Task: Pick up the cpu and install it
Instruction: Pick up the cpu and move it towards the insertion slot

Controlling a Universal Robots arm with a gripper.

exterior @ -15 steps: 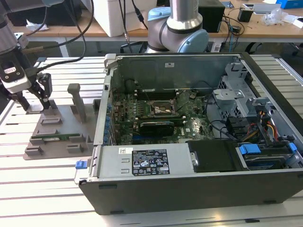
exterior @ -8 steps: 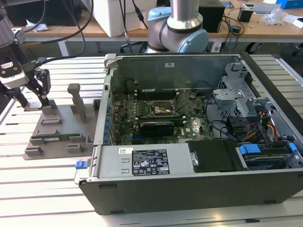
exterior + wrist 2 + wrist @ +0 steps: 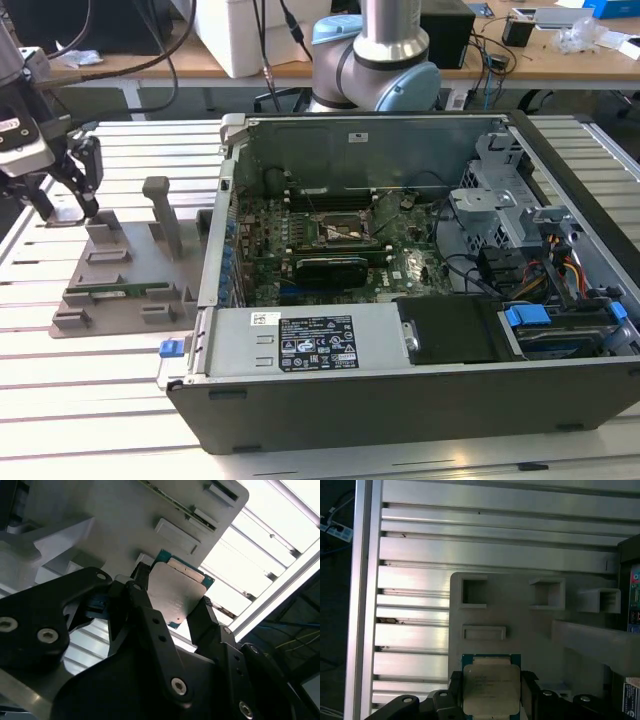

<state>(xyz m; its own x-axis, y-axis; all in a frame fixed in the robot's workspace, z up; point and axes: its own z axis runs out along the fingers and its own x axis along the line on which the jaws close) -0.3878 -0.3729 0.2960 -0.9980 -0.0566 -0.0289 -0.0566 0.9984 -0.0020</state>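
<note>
Open computer case [image 3: 330, 395] sits on the slatted aluminium table [image 3: 90, 400], green motherboard [image 3: 410, 265] showing inside. Just beside it, on the exterior view's left, is a grey holder tray [image 3: 135, 270] with a memory stick [image 3: 120, 291] lying in it.

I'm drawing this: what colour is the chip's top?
Silvery grey, with a blue-green rim; the cpu shows best in the first wrist view.

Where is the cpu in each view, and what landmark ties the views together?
Exterior view: between the gripper's fingertips, at the exterior view's left, over the grey holder.
Second wrist view: the cpu is clamped between the black fingers, with the grey holder behind it.
First wrist view: the cpu is between the fingers, near the grey holder's pockets.
Shared landmark: the grey holder.
</note>
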